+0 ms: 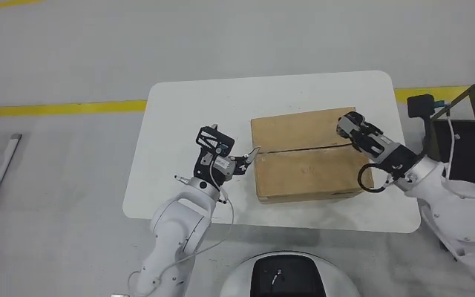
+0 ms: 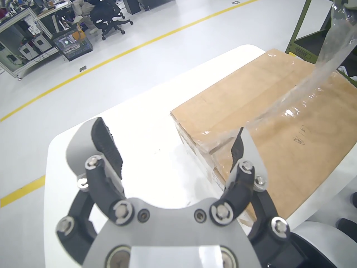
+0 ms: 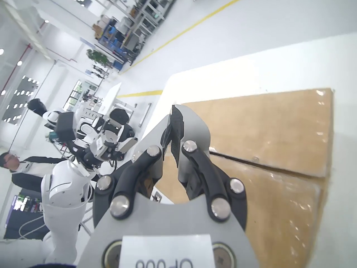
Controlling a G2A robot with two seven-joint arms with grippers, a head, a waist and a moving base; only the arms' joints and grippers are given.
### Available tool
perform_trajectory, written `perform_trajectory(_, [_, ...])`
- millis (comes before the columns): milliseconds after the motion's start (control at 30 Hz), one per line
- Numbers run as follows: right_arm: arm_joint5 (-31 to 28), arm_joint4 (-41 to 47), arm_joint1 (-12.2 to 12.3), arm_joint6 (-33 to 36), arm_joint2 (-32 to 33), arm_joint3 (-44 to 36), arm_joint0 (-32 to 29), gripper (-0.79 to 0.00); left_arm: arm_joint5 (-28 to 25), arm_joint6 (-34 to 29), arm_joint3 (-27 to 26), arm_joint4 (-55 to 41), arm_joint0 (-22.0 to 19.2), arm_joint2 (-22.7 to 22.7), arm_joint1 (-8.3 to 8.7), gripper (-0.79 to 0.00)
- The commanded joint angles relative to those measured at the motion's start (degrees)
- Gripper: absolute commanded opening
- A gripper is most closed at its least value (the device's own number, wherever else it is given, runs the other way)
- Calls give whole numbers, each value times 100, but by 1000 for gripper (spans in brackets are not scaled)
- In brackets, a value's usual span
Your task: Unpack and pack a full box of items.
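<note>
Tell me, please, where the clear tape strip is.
In the left wrist view, the clear tape strip rises off the cardboard box at its seam, beside the open left gripper, toward the right gripper over the box's right end.

The top view looks straight down on the table (image 1: pixel 185 111). Close behind the left gripper (image 2: pixel 170 125), one wrist view faces right; behind the right gripper (image 3: pixel 173 118), the other faces left. All share the box (image 1: pixel 297 174).

A white table (image 2: pixel 145 112) lies under the left claw (image 2: pixel 170 129). Beyond the claw a yellow floor line (image 2: pixel 156 38) curves past; farther off stand a black office chair (image 2: pixel 107 15) and a green cart (image 2: pixel 306 15).
</note>
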Motion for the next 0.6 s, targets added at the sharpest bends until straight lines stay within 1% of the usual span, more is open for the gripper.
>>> perform_trajectory(0, [-307, -127, -15, -182, 5, 90, -171, -785, 28, 24, 32, 20, -24, 38, -5, -785])
perform_trajectory(233, [-598, -211, -89, -470, 4, 311, -357, -785, 61, 46, 262, -39, -158, 165, -28, -785])
perform_trajectory(400, [-829, -218, -140, -552, -15, 409, -431, -785, 93, -32, 464, -135, -303, 359, -63, -785])
perform_trajectory(567, [-860, -311, -192, -755, 23, 527, -480, -785, 26, -151, 652, -205, -418, 522, -89, -785])
